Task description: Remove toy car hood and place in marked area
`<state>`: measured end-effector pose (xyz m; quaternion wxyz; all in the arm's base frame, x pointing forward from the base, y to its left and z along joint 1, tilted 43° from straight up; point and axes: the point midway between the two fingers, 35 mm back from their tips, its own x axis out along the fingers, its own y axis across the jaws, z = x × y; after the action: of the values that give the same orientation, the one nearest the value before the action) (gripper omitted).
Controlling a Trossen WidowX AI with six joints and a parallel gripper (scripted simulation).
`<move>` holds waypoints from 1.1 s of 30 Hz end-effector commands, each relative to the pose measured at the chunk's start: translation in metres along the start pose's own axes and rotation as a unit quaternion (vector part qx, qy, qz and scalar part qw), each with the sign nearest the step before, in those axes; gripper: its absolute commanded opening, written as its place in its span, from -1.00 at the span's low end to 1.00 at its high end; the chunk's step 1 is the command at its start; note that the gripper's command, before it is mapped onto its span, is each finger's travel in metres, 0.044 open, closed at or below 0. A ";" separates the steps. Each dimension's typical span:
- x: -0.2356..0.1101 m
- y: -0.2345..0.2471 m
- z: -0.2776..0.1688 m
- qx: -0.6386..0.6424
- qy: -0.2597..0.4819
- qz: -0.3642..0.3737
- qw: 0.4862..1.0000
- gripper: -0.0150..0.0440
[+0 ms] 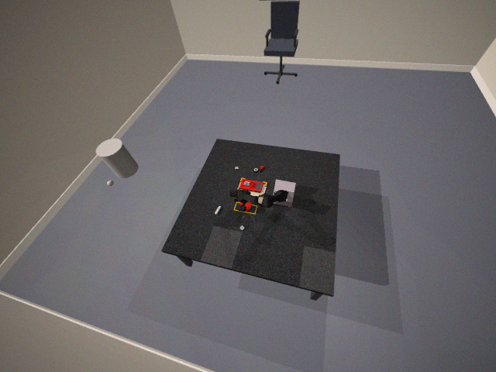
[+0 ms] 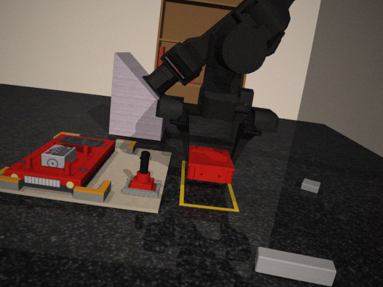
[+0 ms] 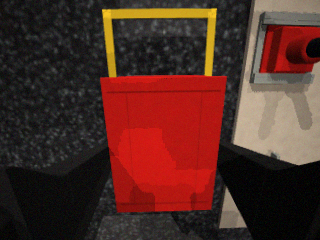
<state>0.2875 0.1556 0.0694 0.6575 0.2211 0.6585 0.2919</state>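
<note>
My gripper (image 2: pixel 210 154) (image 3: pixel 163 145) is shut on the red hood (image 2: pixel 209 167) (image 3: pixel 162 135) (image 1: pixel 248 206), one black finger on each long side. The hood hangs level and very low over the far end of the yellow marked rectangle (image 2: pixel 206 207) (image 3: pixel 157 13); I cannot tell whether it touches the table. The near part of the rectangle shows bare. The red toy car (image 2: pixel 89 152) (image 1: pixel 252 184) sits without its hood on the beige board (image 2: pixel 114 174) to the left, its grey engine block (image 2: pixel 58 155) showing.
A red base with a black peg (image 2: pixel 142 177) (image 3: pixel 290 50) stands on the board right beside the rectangle. A pale grey wedge (image 2: pixel 130 101) stands behind. A small grey block (image 2: pixel 310 185) and a long grey block (image 2: pixel 294 266) lie to the right and front.
</note>
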 end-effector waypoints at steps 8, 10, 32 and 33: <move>0.004 0.000 0.000 0.002 0.000 0.001 1.000 -0.49; 0.005 0.000 0.000 0.002 0.000 0.001 1.000 -0.49; 0.016 0.000 0.000 0.002 0.000 0.001 1.000 -0.49; 0.017 0.000 0.000 0.002 0.000 0.001 1.000 -0.49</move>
<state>0.2867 0.1661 0.0589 0.6567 0.2225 0.6582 0.2933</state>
